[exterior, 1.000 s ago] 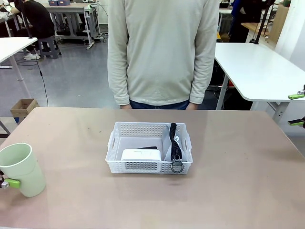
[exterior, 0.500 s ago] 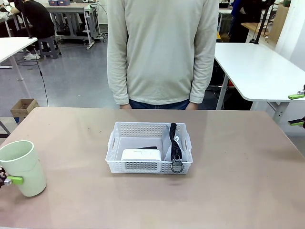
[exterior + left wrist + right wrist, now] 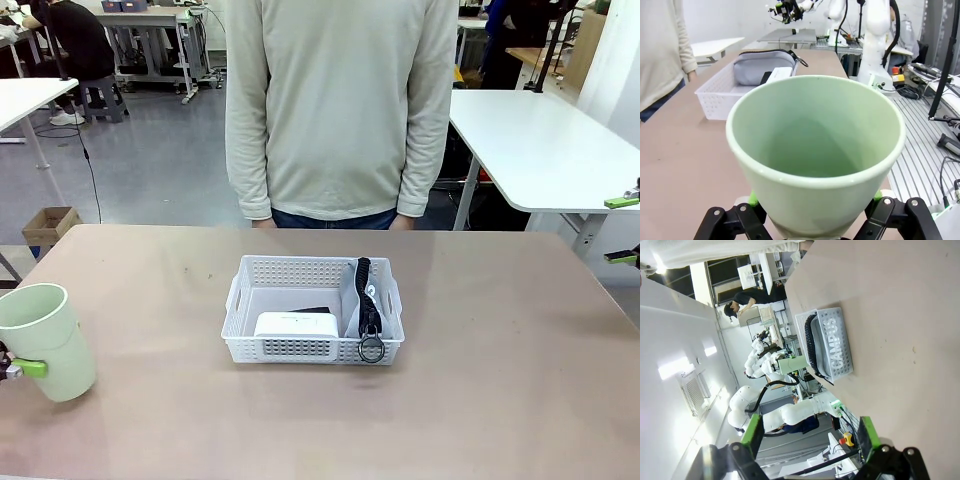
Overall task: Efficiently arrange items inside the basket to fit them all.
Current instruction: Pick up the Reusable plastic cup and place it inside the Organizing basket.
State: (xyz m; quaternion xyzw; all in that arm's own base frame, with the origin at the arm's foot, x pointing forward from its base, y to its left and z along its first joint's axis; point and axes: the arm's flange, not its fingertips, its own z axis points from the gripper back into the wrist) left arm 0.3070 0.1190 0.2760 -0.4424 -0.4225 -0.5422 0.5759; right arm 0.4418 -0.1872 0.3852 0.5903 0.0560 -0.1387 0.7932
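You have the brown table (image 3: 150,290) in front of you, with a person (image 3: 340,105) in a pale long-sleeved top standing at its far edge, arms hanging down. Near the table's middle sits the white lattice basket (image 3: 313,308). Inside it, the grey pouch (image 3: 362,300) stands on edge against the right-hand wall, its black strap running over the near rim and the ring (image 3: 371,348) hanging outside the front wall. Beside the pouch, towards the front left of the basket, lies the small white box (image 3: 296,325), and just behind that box you can see a sliver of something black (image 3: 314,311), too hidden to name.

Well apart from the basket, at the table's left edge, your left gripper (image 3: 812,212) is clamped on the pale green cup (image 3: 46,340), which is upright, mouth up and empty. Your right gripper (image 3: 807,432) is spread wide, holding nothing, looking along the table towards the basket.
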